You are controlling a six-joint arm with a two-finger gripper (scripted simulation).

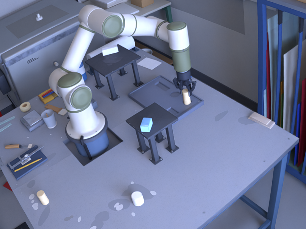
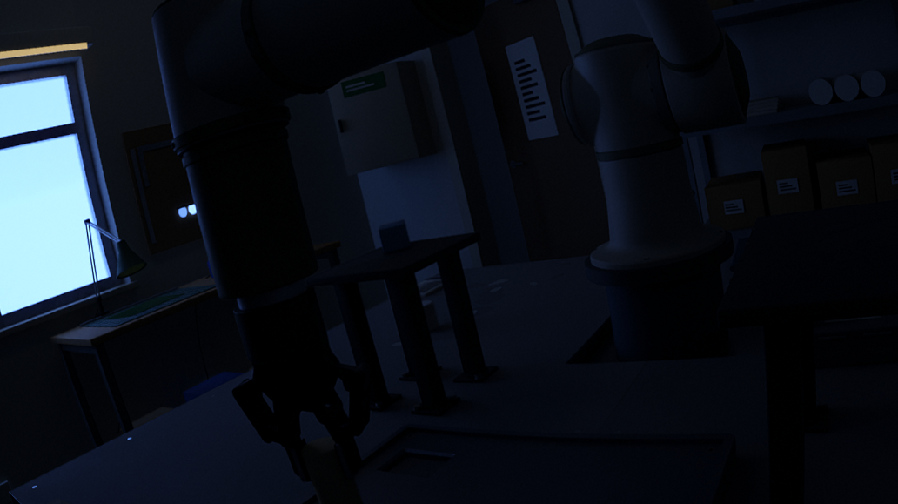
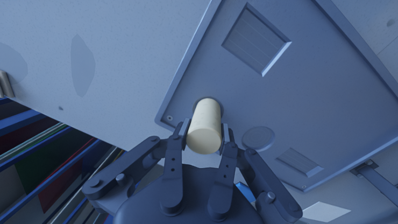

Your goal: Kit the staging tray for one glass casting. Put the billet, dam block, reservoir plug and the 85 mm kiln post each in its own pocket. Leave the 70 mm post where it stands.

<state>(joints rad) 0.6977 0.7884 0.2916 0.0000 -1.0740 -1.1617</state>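
A cream kiln post point(image 1: 186, 96) point(image 3: 204, 126) point(image 2: 334, 487) stands upright with its foot in a round pocket at the right corner of the grey staging tray point(image 1: 166, 95). A second round pocket point(image 3: 258, 138) and the rectangular pockets point(image 3: 256, 39) are empty. The light blue billet point(image 1: 146, 124) lies on the near dark stand. A white block point(image 1: 110, 50) lies on the far stand. A shorter cream post point(image 1: 42, 197) and a white plug point(image 1: 137, 198) stand on the table's near edge. My gripper point(image 1: 185, 90) point(image 3: 204, 136) is closed around the top of the post in the tray.
A white cup point(image 1: 49, 118) stands left of the arm's base, among hand tools and a tape roll point(image 1: 25, 106). A pale slab point(image 1: 261, 120) lies at the table's right edge, before a blue rack of sheets. The two stands flank the tray.
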